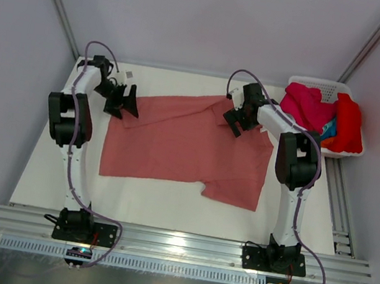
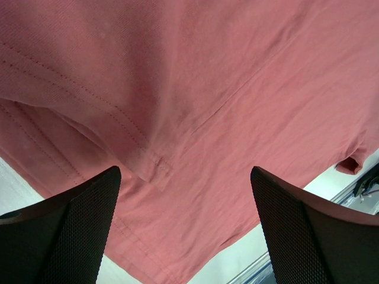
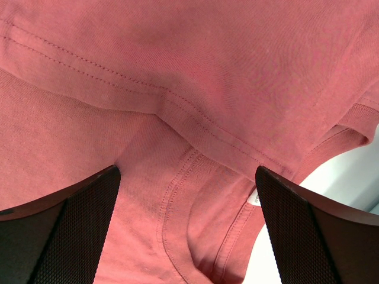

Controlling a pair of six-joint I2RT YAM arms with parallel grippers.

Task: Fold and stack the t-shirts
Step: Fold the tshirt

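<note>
Over salmon shirt, far edge — grippers agape

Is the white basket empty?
No, the white basket at the table's far right corner is stuffed with crumpled t-shirts, with magenta and red ones showing on top.

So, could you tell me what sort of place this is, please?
Likely a robotics lab cell rather than a home: a white table walled by plain panels, arms bolted to an aluminium rail, t-shirts in a white basket.
</note>
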